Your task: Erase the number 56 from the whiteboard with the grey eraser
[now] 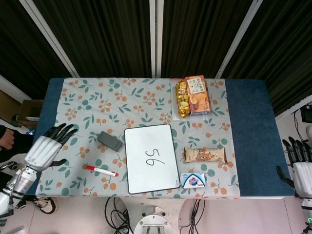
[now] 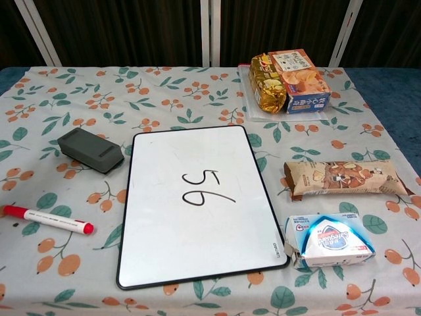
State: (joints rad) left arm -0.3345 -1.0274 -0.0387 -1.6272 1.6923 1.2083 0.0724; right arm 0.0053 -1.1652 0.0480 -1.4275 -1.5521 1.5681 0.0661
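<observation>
Now my left robot hand (image 1: 48,148) hovers empty, fingers spread, over the table's (image 1: 248,131) left edge, right robot hand (image 1: 301,168) open off the far side, grey eraser (image 1: 109,141) lying between left hand and whiteboard (image 1: 151,158), 56 (image 1: 154,157) unerased.

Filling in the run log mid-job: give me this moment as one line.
stage: approach | left hand: open, over table's left edge | right hand: open, off table | grey block eraser: untouched | white whiteboard: 56 unerased

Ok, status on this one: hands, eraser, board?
Left hand open, over the table's left edge. Right hand open, off to the side. Grey eraser untouched beside whiteboard; 56 intact. Path unobstructed.
</observation>
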